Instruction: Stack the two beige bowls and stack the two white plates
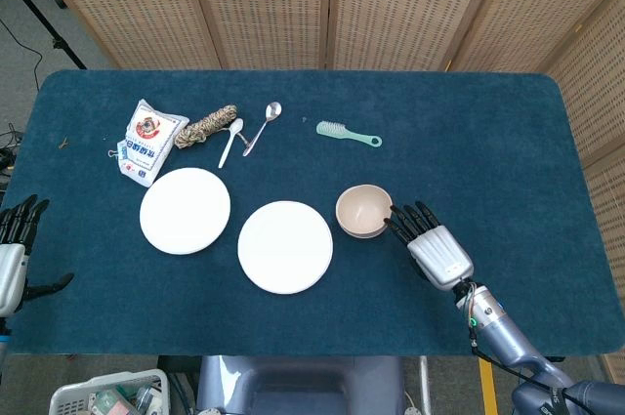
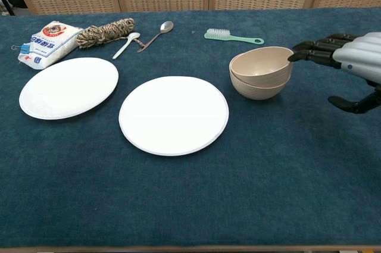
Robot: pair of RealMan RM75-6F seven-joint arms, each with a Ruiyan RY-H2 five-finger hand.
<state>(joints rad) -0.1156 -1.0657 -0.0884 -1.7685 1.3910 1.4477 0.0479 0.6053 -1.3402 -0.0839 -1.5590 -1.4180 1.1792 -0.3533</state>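
Two beige bowls (image 1: 363,211) (image 2: 261,72) sit nested one inside the other, right of centre on the table; the upper one tilts slightly. Two white plates lie side by side, one at the left (image 1: 185,210) (image 2: 68,87) and one in the middle (image 1: 285,246) (image 2: 174,114), apart from each other. My right hand (image 1: 434,249) (image 2: 351,65) hovers just right of the bowls, fingers spread and holding nothing; its fingertips are close to the bowl rim. At the far left edge of the head view, above the table, my left hand (image 1: 14,249) is open.
Along the back lie a white packet (image 1: 148,140) (image 2: 47,41), a coil of rope (image 1: 205,126) (image 2: 106,31), two spoons (image 1: 262,127) (image 2: 155,34) and a green brush (image 1: 348,133) (image 2: 233,37). The table is covered in dark blue cloth (image 1: 469,142).
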